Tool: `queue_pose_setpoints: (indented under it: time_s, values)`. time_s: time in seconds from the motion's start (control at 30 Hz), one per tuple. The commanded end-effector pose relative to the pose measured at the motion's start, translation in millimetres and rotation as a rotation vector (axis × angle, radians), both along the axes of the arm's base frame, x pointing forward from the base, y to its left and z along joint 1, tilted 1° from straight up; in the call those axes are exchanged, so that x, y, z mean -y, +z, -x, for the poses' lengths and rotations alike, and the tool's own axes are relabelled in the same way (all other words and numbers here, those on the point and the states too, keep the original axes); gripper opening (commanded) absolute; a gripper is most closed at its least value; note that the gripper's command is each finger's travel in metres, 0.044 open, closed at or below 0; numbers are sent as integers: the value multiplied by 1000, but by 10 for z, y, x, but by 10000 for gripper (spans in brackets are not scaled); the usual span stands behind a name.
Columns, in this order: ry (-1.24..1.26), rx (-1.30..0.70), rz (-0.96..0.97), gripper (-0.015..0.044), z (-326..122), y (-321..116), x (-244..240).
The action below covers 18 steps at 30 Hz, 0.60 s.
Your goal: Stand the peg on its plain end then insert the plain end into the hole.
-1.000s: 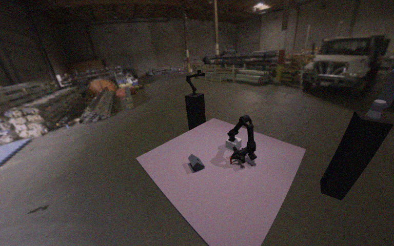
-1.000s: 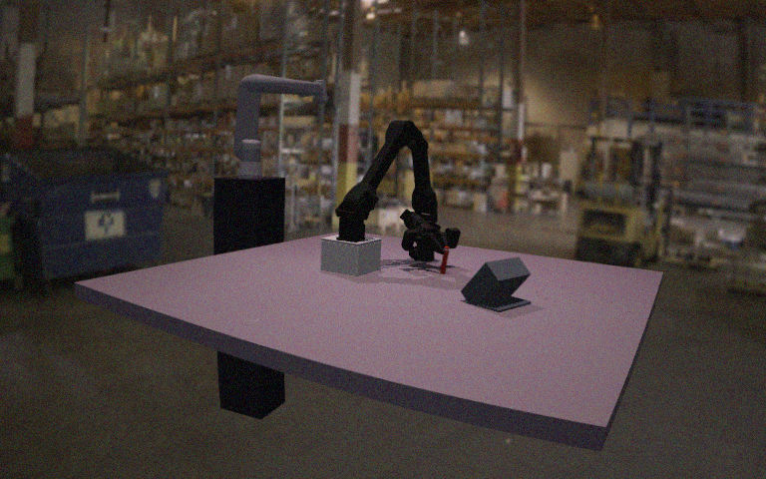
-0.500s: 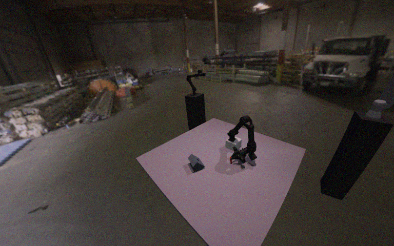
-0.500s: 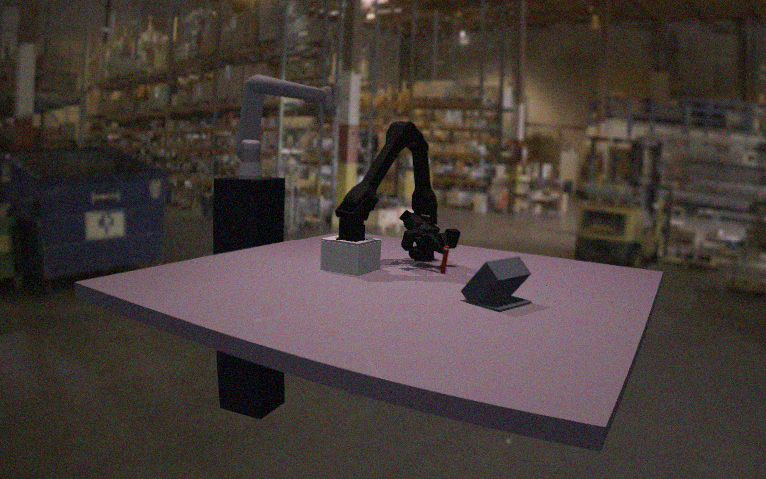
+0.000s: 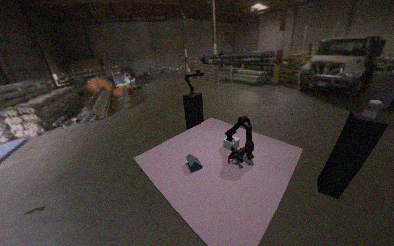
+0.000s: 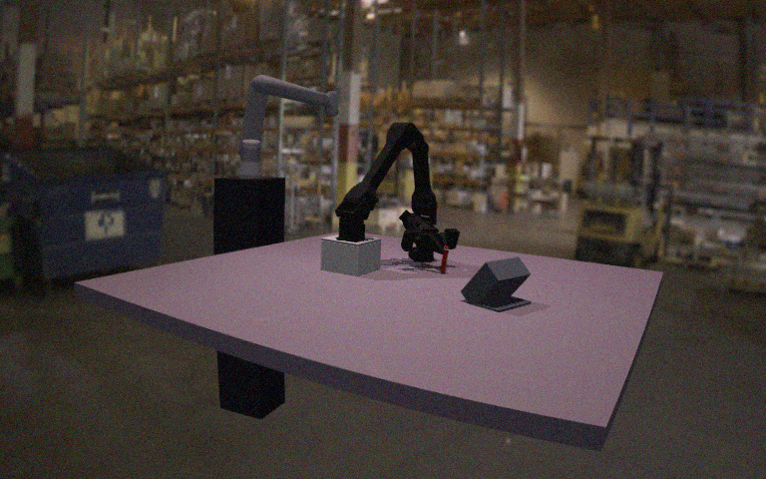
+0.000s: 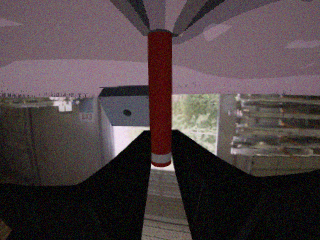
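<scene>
A red peg (image 5: 228, 160) (image 6: 444, 262) (image 7: 160, 90) stands about upright, with its white band near the top end. The wrist view is upside down, so the band shows low there. Its plain end is down at the table (image 5: 220, 203) (image 6: 338, 321), where dark shadows meet it; I cannot tell whether it touches. My gripper (image 6: 446, 248) (image 7: 160, 136) is shut on the peg's upper part. The grey sloped panel (image 5: 192, 163) (image 6: 490, 282) (image 7: 137, 103) stands apart from the peg. Its dark hole (image 7: 127, 113) shows in the wrist view, left of the peg.
The arm's pale base block (image 5: 231, 143) (image 6: 350, 256) stands behind the gripper. Dark pedestals (image 5: 193, 108) (image 6: 248, 215) with other arms stand beyond the table's edges, off the table top.
</scene>
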<state>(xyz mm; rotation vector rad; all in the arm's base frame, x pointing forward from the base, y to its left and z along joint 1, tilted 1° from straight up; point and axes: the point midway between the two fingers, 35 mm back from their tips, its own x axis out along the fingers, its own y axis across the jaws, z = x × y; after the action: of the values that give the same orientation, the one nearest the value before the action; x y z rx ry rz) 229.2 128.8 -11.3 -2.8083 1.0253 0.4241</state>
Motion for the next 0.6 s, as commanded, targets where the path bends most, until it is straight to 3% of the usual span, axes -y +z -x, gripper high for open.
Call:
queue_pose_setpoints:
  time_s: [0.0, 0.57]
  values:
    - [0, 0, 0, 49, 10, -14, -7]
    - [7, 9, 15, 49, 24, -21, -21]
